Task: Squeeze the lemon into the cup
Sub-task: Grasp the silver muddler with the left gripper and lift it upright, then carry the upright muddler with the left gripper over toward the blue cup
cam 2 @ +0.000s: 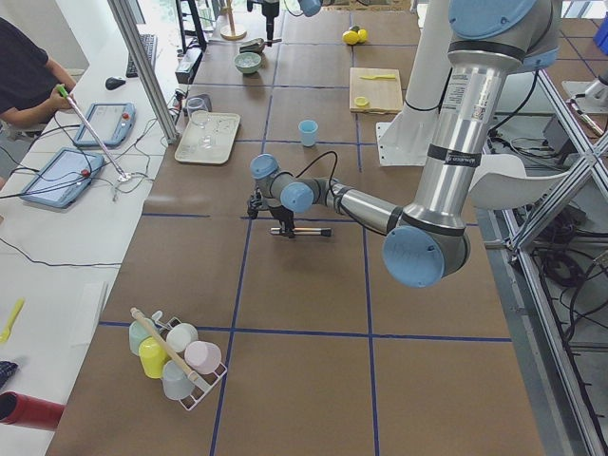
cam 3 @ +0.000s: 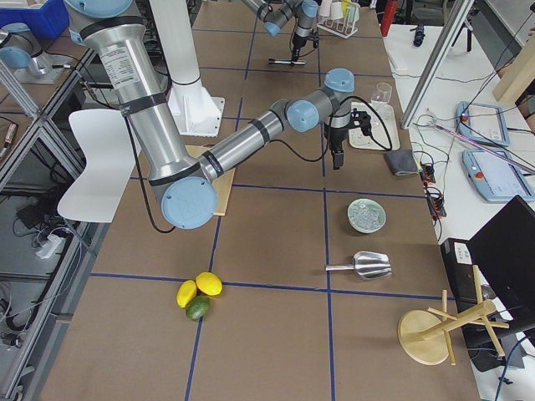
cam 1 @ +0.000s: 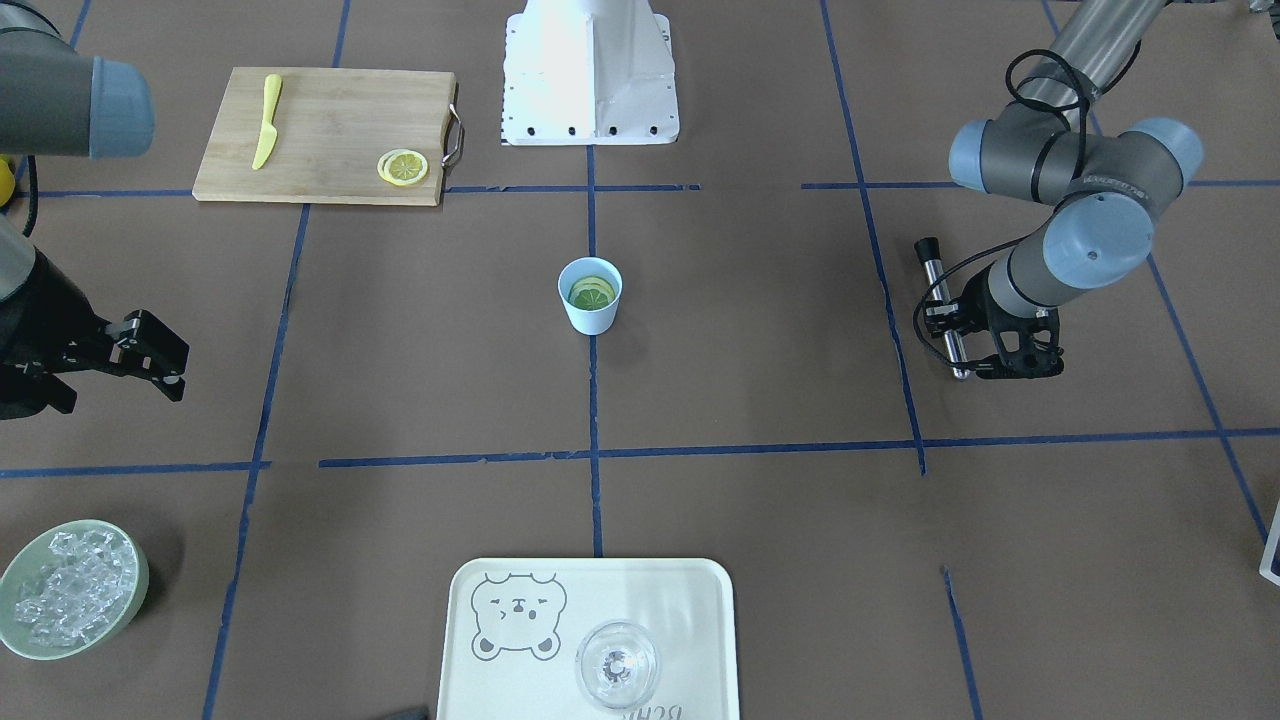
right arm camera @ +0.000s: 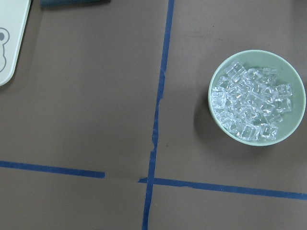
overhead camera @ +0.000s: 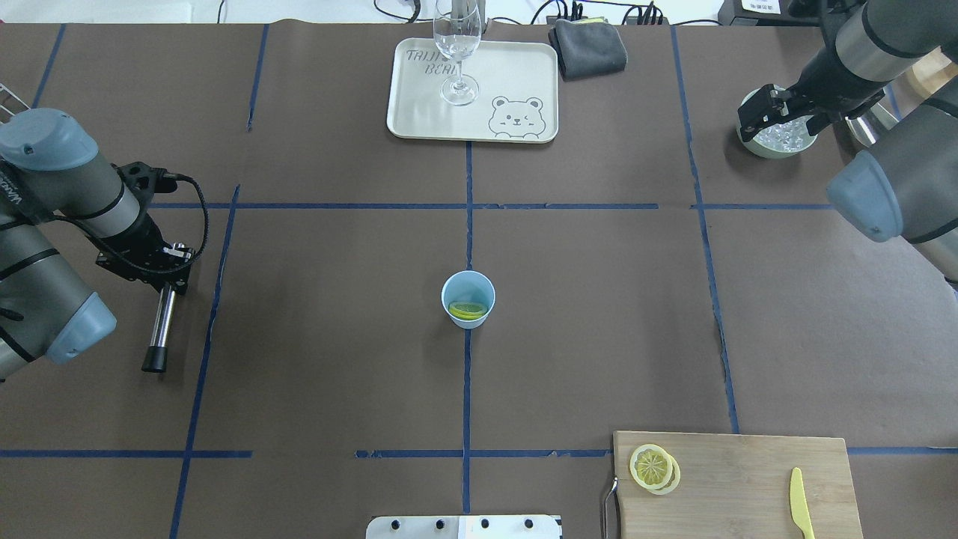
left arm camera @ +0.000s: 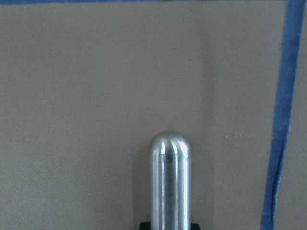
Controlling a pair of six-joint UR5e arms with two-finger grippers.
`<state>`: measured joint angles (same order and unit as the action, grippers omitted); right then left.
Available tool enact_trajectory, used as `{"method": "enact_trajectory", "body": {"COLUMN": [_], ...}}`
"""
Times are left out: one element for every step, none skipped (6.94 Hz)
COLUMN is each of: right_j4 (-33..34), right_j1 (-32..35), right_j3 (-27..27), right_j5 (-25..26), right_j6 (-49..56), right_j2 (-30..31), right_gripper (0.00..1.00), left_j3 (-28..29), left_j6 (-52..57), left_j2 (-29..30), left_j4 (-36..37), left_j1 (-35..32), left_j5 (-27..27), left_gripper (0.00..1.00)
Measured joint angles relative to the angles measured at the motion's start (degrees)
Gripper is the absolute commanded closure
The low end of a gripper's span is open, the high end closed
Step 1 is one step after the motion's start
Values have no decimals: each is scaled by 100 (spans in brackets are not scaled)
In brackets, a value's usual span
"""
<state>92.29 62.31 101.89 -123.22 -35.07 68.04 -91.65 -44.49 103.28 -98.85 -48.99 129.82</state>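
The light-blue cup [cam 1: 590, 310] [overhead camera: 468, 288] stands at the table's middle. A lemon slice [cam 1: 592, 292] [overhead camera: 468, 309] lies inside it. Two more stacked lemon slices [cam 1: 403, 166] [overhead camera: 653, 466] lie on the wooden cutting board [cam 1: 330, 130] [overhead camera: 741, 479]. My left gripper [cam 1: 955, 335] [overhead camera: 171, 273] is far to the cup's side, shut on a metal rod with a black tip [overhead camera: 161, 326] [left arm camera: 169, 182], held level and low over the table. My right gripper [cam 1: 150, 350] [overhead camera: 760, 112] is open and empty, above the table beside the ice bowl.
A green bowl of ice [cam 1: 12, 575] [overhead camera: 756, 147] [right arm camera: 211, 96] sits near the right gripper. A yellow knife [cam 1: 267, 120] [overhead camera: 799, 509] lies on the board. A cream tray [cam 1: 650, 600] [overhead camera: 509, 67] holds a clear glass [cam 1: 617, 665] [overhead camera: 456, 45]. A grey cloth [overhead camera: 587, 45] lies beside the tray.
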Motion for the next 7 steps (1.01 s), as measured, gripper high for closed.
{"method": "enact_trajectory", "body": {"right_j4": [0,2,5,6,5,5,3], "right_j1": [7,22,63,157,303,492,732], "right_j3": [-6,-7,-6,1,9,9,-2], "right_j5": [-2,-9,-38,-129,-254,-386,-517], "right_j6": [2,6,10,50,216,542,1004], "right_j2": [4,14,31,79,198,402,700], "right_gripper": [0,0,0,0,0,0,0], "left_j3": [-170,-380,-605,-896,-1164,-1308,-1354], "left_j6": [-5,0,9,9,-28,-199,-501], "left_j2": [-30,-37,-19,27,112,289,508], "left_j4": [21,26,26,23,16,13,13], "left_j1": [-27,-68,-100,-104,-96,-85,-74], "left_j5": [-3,-23,-158,-563,-1135,-1638,-1971], "left_gripper": [100,100,100,100,100,100,100]}}
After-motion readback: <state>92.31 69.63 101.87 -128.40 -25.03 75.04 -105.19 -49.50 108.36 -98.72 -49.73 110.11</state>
